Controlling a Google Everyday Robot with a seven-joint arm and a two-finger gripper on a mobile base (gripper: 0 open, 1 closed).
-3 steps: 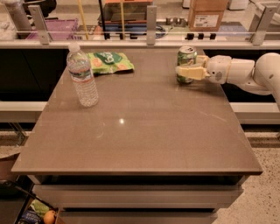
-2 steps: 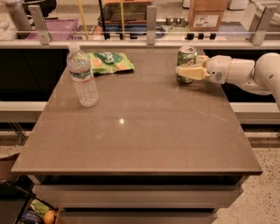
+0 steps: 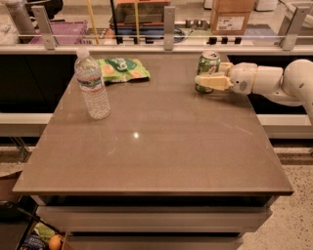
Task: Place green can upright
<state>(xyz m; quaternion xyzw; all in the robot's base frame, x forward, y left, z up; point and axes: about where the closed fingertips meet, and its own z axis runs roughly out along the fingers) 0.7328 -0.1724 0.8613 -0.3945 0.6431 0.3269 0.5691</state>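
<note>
The green can [image 3: 210,62] is a small shiny light-green can with a silver top. It stands roughly upright on the brown table [image 3: 161,146], near its far right edge. My gripper [image 3: 202,77] reaches in from the right on a white arm [image 3: 274,80] and is opening around the can's lower half. One cream finger [image 3: 213,82] crosses the front of the can. The other finger is hidden behind it.
A clear plastic water bottle [image 3: 92,85] stands upright at the far left. A flat green snack bag [image 3: 121,69] lies behind it. A railing with metal posts [image 3: 168,22] runs along the back, with a cardboard box [image 3: 233,14] beyond it. The floor drops away on the right.
</note>
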